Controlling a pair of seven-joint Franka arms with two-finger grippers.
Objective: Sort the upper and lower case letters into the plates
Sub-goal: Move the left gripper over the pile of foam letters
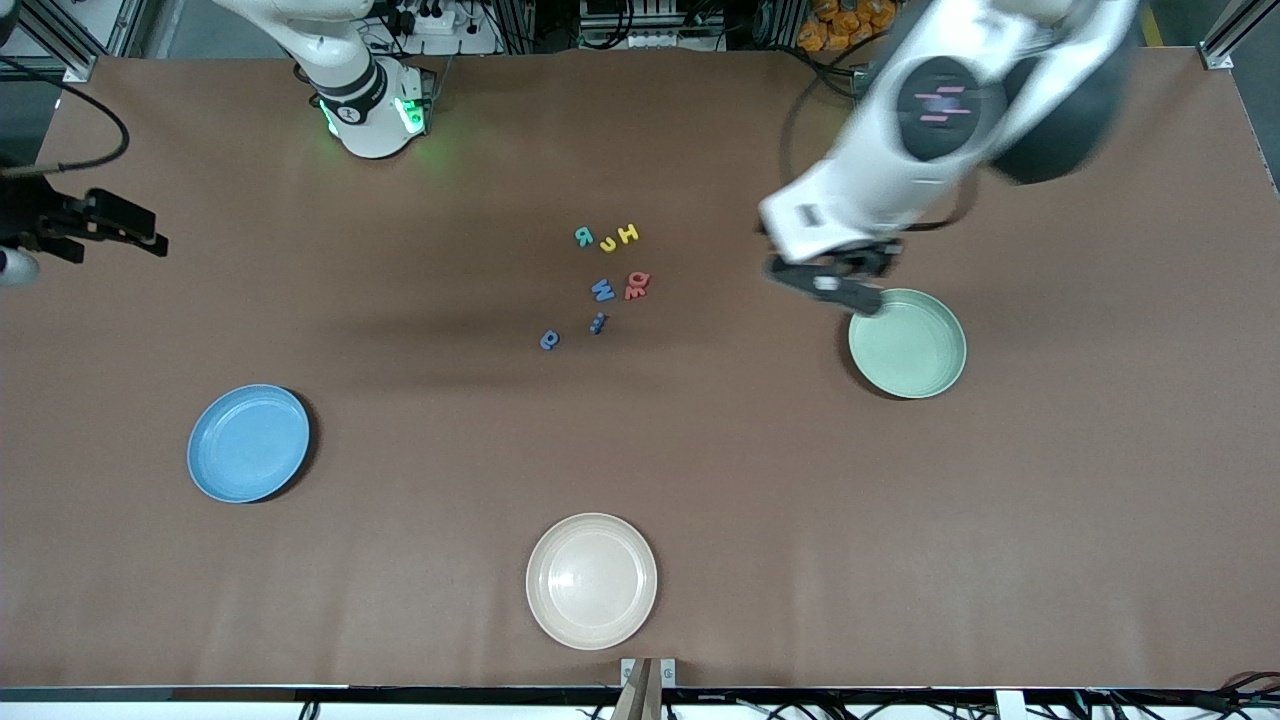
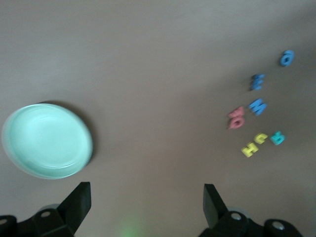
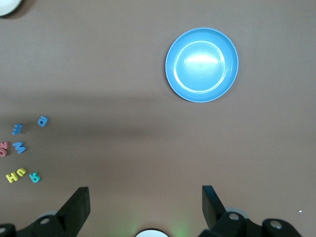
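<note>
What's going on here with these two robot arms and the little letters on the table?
Nothing is sorted yet. The toy letters lie in a loose cluster mid-table, and the mint green plate, sky blue plate and cream plate hold nothing. The left gripper hangs, jaws open, by the mint plate's rim. The right gripper waits open at the right arm's end of the table, holding nothing.

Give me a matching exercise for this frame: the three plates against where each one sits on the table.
Things:
1. sky blue plate
2. mint green plate
3. cream-white plate

Places:
A. nearest the front camera
B. toward the right arm's end of the table
C. toward the left arm's end, partly under the left gripper

Pairs: 1-B, 2-C, 3-A
</note>
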